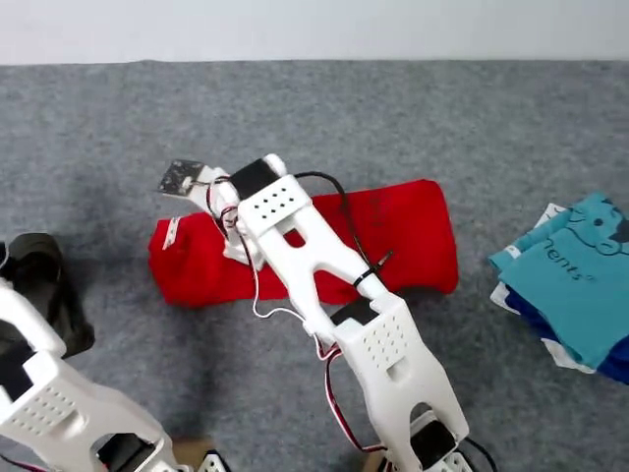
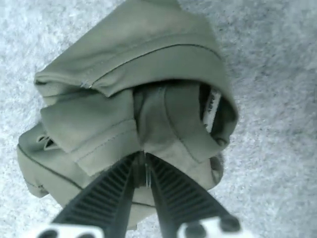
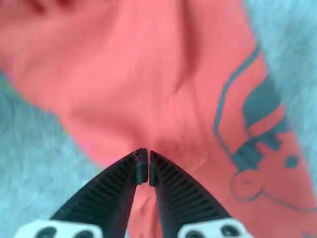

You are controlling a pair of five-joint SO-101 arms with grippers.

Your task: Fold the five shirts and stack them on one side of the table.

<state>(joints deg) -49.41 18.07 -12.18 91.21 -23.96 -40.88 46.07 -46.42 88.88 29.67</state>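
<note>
High view has the red cloth shirt point(image 1: 403, 236), folded into a long band, lying across the middle of the grey felt-like worktop point(image 1: 393, 118). The right gripper point(image 3: 143, 161) sits at the end of the band farthest from the stack. Its jaws are closed to a slit with red cloth pinched at the very tips, not far from a printed cartoon figure point(image 3: 257, 144). At the near left edge lies the crumpled olive-green cloth shirt point(image 2: 129, 84) in a heap, and the left gripper point(image 2: 144, 161) is closed and empty above it. On the opposite side sits the stack, a teal printed shirt point(image 1: 575, 275) over a dark blue shirt point(image 1: 609, 359).

The main risk, as I judge it, is the shallow bite on the red shirt. The tips may hold only the top layer, so carrying that end over could peel the band open instead of folding it in half. The cloth could also slip free partway. Dragging rather than lifting would ruck the cloth against the rough worktop. The right arm's loose wires point(image 1: 260, 290) hang just above the band and could snag it. The olive-green shirt, if picked up by one bunched fold, would likely rise as a lump and not spread flat.
</note>
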